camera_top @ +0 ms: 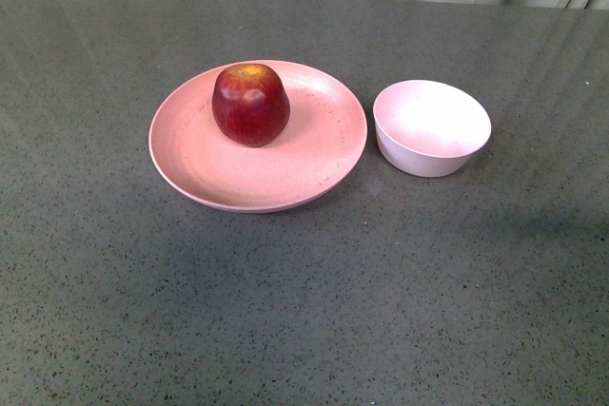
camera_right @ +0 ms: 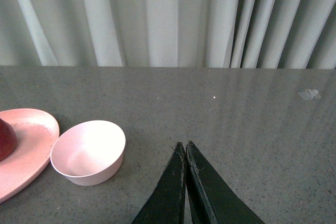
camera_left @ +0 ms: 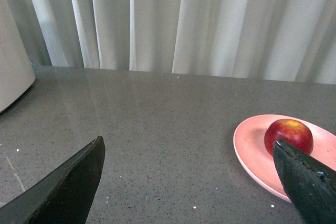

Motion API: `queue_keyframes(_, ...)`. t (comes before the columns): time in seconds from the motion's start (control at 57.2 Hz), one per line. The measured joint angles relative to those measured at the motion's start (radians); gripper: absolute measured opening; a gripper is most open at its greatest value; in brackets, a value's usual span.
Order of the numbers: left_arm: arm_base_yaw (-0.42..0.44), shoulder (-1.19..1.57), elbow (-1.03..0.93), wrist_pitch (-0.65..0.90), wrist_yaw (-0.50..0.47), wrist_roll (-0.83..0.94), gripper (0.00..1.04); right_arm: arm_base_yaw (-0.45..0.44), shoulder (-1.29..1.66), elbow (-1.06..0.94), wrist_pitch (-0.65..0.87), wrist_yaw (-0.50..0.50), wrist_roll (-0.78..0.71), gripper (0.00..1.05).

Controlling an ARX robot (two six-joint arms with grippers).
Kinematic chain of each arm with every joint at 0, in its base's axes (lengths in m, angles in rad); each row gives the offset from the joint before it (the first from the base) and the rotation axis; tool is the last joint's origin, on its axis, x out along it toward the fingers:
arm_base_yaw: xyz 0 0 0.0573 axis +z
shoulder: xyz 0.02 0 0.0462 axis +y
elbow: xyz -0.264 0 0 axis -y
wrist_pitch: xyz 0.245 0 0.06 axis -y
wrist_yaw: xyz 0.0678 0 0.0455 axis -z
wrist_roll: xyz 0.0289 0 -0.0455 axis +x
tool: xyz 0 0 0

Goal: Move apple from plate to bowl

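Observation:
The dark red apple (camera_top: 250,104) with a yellow patch at its stem sits upright on the wide pink plate (camera_top: 314,154). The small pale bowl (camera_top: 433,127) stands empty just right of the plate. Neither gripper shows in the front view. In the left wrist view my left gripper (camera_left: 189,153) is open and empty over bare table, with the apple (camera_left: 287,132) and plate (camera_left: 252,150) beyond its one finger. In the right wrist view my right gripper (camera_right: 185,145) is shut and empty, apart from the bowl (camera_right: 88,151), the plate (camera_right: 29,145) and an edge of the apple (camera_right: 5,139).
Everything rests on a grey speckled table (camera_top: 304,311). Pale curtains (camera_left: 173,19) hang behind its far edge. A white rounded object (camera_left: 13,66) stands at the edge of the left wrist view. A small pale scrap (camera_right: 308,94) lies on the table.

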Motion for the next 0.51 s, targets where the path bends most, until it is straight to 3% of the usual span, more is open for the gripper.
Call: queue_keyframes(0.507, 0.0, 0.0, 0.0, 0.0, 0.0, 0.0, 0.96, 0.0, -0.232, -0.045, -0.156, 0.0, -0.001, 0.02)
